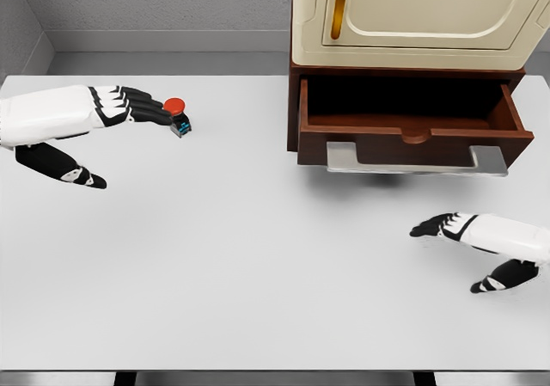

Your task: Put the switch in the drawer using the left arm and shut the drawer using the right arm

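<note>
The switch (178, 116) — small, with a red round button on a dark body showing a blue edge — sat upright at the far left. The brown wooden drawer (412, 124) stood pulled open, its silver handle (416, 160) facing forward.

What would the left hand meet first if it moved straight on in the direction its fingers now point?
The left hand points right, and the switch, with its red button, lies directly at its fingertips. It would probably meet that first. Whether the fingers already touch it is unclear. Far beyond stands the open drawer.
</note>
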